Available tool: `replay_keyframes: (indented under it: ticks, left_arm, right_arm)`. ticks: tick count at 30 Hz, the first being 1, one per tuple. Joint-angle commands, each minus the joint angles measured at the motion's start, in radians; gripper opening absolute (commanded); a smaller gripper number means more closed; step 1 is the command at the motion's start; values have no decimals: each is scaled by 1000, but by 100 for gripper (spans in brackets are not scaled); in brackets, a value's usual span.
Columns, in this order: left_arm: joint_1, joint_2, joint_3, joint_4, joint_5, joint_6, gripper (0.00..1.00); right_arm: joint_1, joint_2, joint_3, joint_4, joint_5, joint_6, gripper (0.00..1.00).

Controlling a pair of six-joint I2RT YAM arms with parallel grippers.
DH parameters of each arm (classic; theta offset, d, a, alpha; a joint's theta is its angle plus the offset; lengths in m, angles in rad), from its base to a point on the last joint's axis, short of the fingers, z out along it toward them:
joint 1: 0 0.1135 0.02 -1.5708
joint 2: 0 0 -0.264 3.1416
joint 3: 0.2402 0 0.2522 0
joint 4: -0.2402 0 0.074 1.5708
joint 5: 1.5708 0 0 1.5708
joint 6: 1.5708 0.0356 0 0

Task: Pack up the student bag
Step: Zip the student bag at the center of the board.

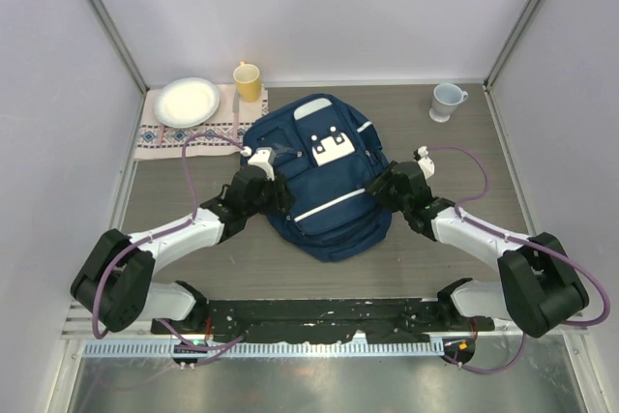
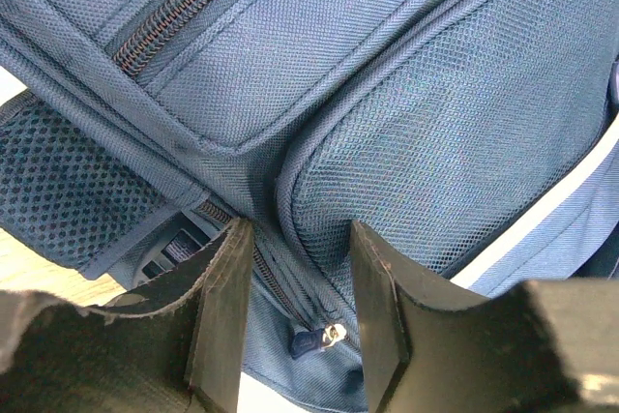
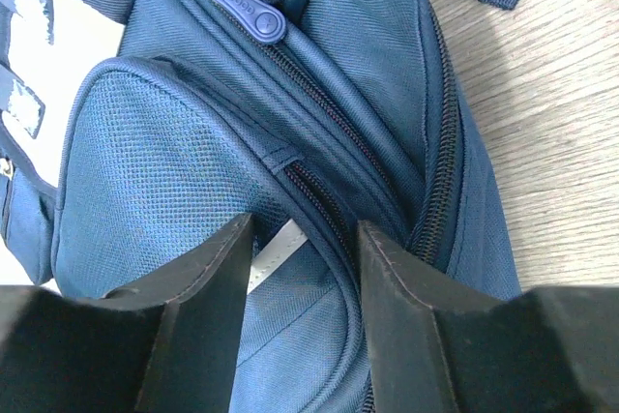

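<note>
I see left fingers (image 2: pixel 222 316) and right fingers (image 3: pixel 218 307) parted on one backpack (image 1: pixel 324 181); behind: one plate (image 1: pixel 188 102), one cloth (image 1: pixel 160 137), two cups: yellow cup (image 1: pixel 248 81), white cup (image 1: pixel 446 102).

white-and-black arms (image 1: pixel 184 231), purple cables (image 1: pixel 191 157), black left claw (image 2: pixel 295 273) and right claw (image 3: pixel 305 258)

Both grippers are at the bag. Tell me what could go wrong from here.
1. The left gripper straddles a seam, with the zipper pull low between its jaws; closing may pinch only fabric.
2. The right gripper straddles a zipper track with no pull between its jaws; it may grab a fold.
3. The bag lies loose; a tug could slide it toward the yellow cup and plate.
</note>
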Motion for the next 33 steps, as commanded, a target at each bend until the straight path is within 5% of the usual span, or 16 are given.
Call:
replay_keyframes:
  ticks: [1, 8, 11, 24, 33]
  left_arm:
    - [-3, 15, 37, 65, 64, -15, 44]
    - [-3, 18, 46, 70, 87, -18, 36]
    - [-3, 7, 50, 69, 110, -27, 30]
    - [-21, 15, -1, 173, 179, -193, 7]
    - [-69, -20, -4, 125, 112, -224, 16]
  right_arm:
    - [0, 22, -1, 109, -98, -20, 47]
    - [-8, 3, 6, 129, -89, -39, 9]
    - [-16, 13, 49, 109, -98, -81, 1]
    - [-106, 150, 210, 68, -155, -188, 1]
    - [-128, 197, 278, 52, -204, -228, 3]
